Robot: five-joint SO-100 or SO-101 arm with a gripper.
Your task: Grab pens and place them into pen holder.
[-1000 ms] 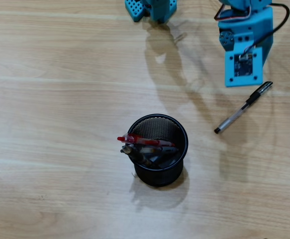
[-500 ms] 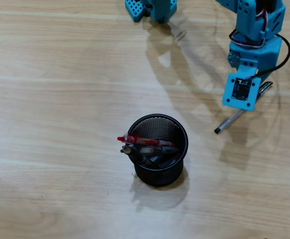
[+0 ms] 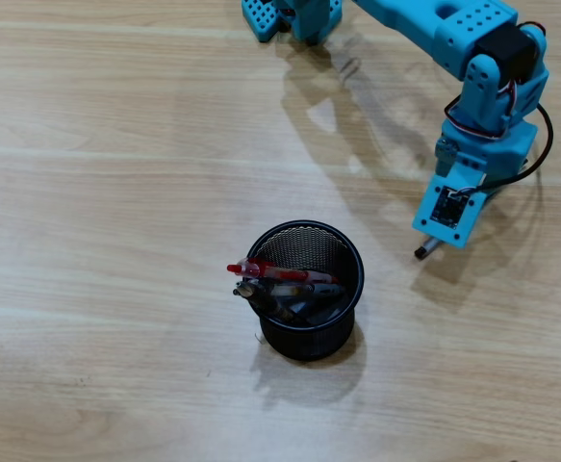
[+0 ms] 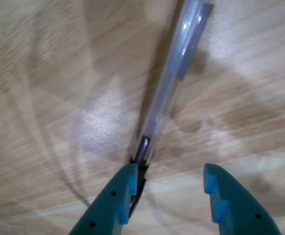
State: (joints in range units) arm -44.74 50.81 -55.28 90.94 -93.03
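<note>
The black mesh pen holder [image 3: 311, 339] stands on the wooden table in the overhead view. The red pen [image 3: 266, 271] and darker pens [image 3: 259, 296] lie inside it, with their ends sticking over its left rim. The clear-barrelled pen [image 4: 174, 73] lies flat on the table in the wrist view, and its dark end reaches the tip of the left finger [image 4: 121, 191]. My gripper [image 4: 169, 170] is open and low over the table, and the pen's dark end lies in the gap between the jaws. In the overhead view only the pen's dark tip [image 3: 421, 252] shows below the wrist.
The blue arm [image 3: 482, 96] reaches in from the top right of the overhead view, with its base [image 3: 294, 17] at the top edge. A black cable [image 3: 547, 144] loops beside the wrist. Bare wooden table [image 3: 116, 241] lies all round the holder.
</note>
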